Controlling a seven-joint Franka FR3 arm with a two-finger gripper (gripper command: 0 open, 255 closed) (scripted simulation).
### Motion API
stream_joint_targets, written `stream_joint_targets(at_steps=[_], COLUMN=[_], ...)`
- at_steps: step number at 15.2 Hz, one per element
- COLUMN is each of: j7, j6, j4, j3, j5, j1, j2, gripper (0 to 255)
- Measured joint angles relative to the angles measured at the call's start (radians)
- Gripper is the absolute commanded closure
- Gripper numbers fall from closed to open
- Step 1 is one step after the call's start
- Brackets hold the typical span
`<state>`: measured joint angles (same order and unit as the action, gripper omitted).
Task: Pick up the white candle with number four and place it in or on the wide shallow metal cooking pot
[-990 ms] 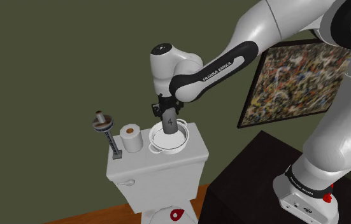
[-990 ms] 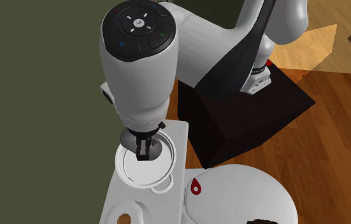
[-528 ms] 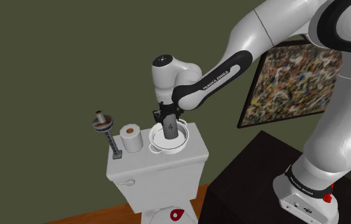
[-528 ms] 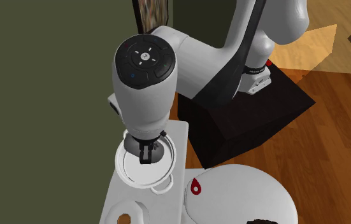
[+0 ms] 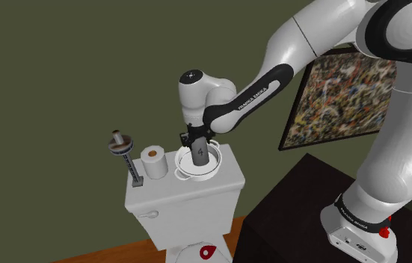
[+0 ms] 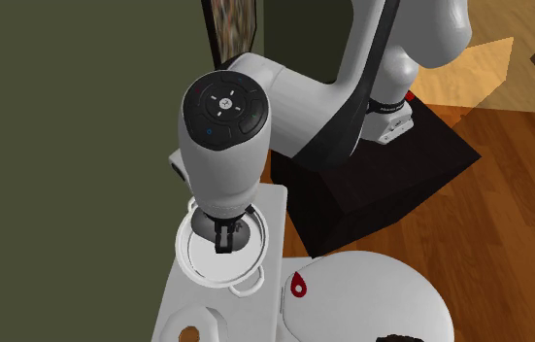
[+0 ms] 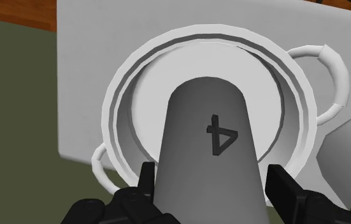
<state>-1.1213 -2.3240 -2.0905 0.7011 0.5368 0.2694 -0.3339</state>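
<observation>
Shoulder view: the gripper [image 5: 196, 140] is open around the upper end of the grey candle [image 5: 199, 155], which is marked 4. The candle's lower end is down inside the white pot [image 5: 200, 176]. The pot stands on a toilet tank [image 5: 197, 197], with a paper roll [image 5: 152, 162] just beside the pot on this view's left. A painting [image 5: 342, 97] hangs well to the pot's right.

Second exterior view: the gripper [image 6: 221, 236] hangs straight over the pot [image 6: 207, 280], with a toilet lid [image 6: 372, 301] near the pot.

Wrist view: the fingers [image 7: 147, 184] stand open on either side of the candle [image 7: 206, 159]. Beyond it, the candle's far end sits within the pot's rim [image 7: 111, 108].
</observation>
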Motion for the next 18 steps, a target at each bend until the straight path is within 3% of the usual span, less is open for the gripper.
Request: stream_joint_targets(at_steps=[1,7,12,18], j7=[0.0,0.0,0.063,0.068], j6=[0.0,0.0,0.07,0.082], j4=[0.0,0.0,0.01,0.019], j3=[0.0,0.0,0.051,0.054], j5=[0.0,0.0,-0.099,-0.107], j1=[0.0,0.0,0.031,0.031], j2=[0.0,0.0,0.093,0.097], gripper=[0,0,0,0])
